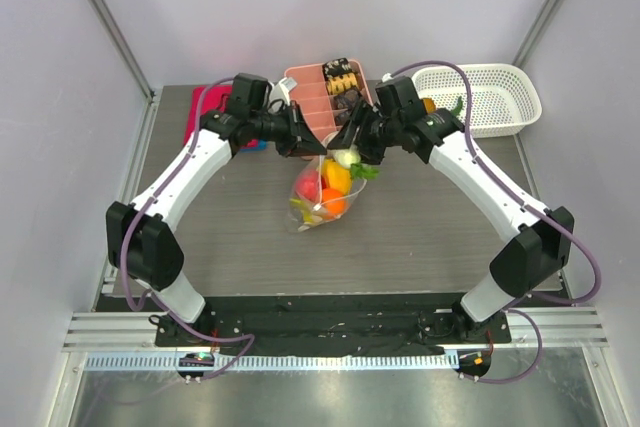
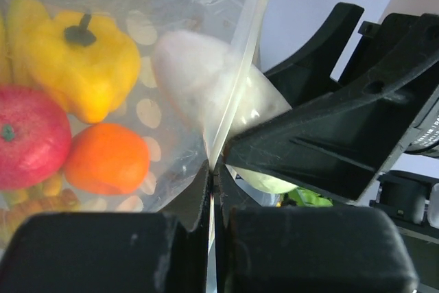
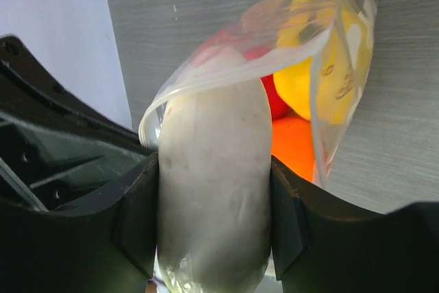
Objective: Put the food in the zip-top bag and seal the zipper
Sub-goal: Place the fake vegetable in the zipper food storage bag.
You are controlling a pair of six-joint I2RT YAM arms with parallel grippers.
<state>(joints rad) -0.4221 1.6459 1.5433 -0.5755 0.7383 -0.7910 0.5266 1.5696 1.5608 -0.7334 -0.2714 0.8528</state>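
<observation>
White vegetable piece (image 3: 214,142), clamped in the right claw (image 3: 214,228), sits halfway into the mouth of the clear bag (image 3: 343,101). The left claw (image 2: 212,176) is closed on the bag's edge. Inside lie pepper (image 2: 82,60), apple (image 2: 27,135) and orange (image 2: 106,159). The loading step looks nearly complete. Next: push the piece deeper, release it, then press the zipper (image 2: 236,77) shut.

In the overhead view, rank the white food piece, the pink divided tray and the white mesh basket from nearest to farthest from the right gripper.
1. white food piece: clamped in the right gripper itself.
2. pink divided tray: just beyond the gripper, centre back.
3. white mesh basket: farthest, off in the back right corner.
</observation>
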